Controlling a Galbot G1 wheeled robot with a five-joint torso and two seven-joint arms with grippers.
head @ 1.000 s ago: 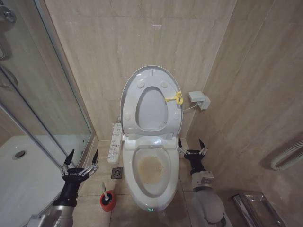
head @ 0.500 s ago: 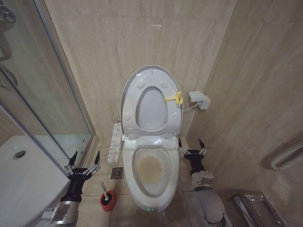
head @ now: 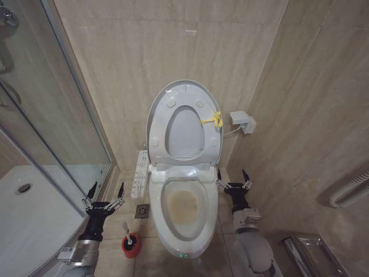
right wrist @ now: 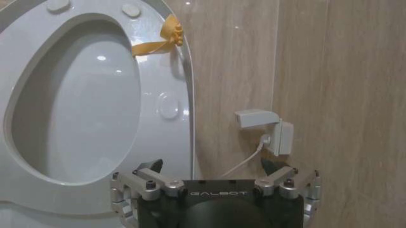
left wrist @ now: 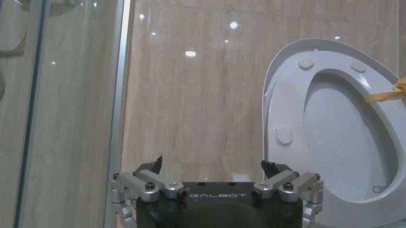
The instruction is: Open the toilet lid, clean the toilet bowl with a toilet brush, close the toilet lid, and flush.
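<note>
We see the toilet lid [head: 183, 92] raised at frame centre, the toilet bowl [head: 184, 209] below, the toilet brush [head: 130, 240] lower left (in its cup); left gripper [head: 104, 189] and right gripper [head: 232, 174] gape wide, empty.

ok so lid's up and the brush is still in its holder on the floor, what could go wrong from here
The toilet brush stands in a small red cup in the narrow gap between the toilet bowl and the shower glass; the open left gripper could knock the cup over or hit the glass when reaching in. The toilet lid leans upright against the wall; a nudge from the right gripper, open beside the bowl, might drop it.
</note>
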